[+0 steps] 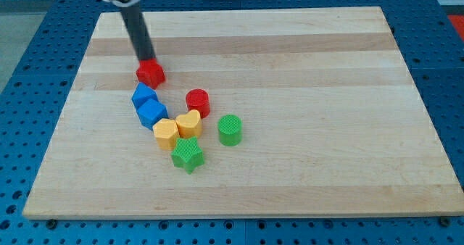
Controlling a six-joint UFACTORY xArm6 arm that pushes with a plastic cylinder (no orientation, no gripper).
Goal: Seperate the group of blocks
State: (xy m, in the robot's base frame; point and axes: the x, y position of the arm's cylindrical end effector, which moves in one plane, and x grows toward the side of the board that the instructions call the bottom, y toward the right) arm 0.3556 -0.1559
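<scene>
At the view's upper left of the wooden board (304,49), my tip (148,60) stands against the top edge of the red hexagonal block (151,73), touching it or very nearly so. I have no jaws to open or shut; my end is a bare dark rod, and it holds nothing, it only leans on what it pushes.

The group lies below and to the right of me in a loose curve. Just under the red hexagonal block sit two blue blocks (148,106), pressed together, their exact shapes hard to make out. Below them an orange block (165,133) and a yellow heart-shaped block (188,123) touch side by side, with the green star block (188,155) just beneath them. The red cylinder (197,102) stands near the yellow one, and the green cylinder (230,130) a little apart to the right.

I judge the step in hand to be drawing the red hexagonal block away from the rest. Pushing from where I stand would drive it down into the blue pair, so I would do better to come round to its lower right side and slide it up and leftward, toward open board. The push should pass through its middle, or it may turn and slip off my tip. I should go slowly near the board's edge.
</scene>
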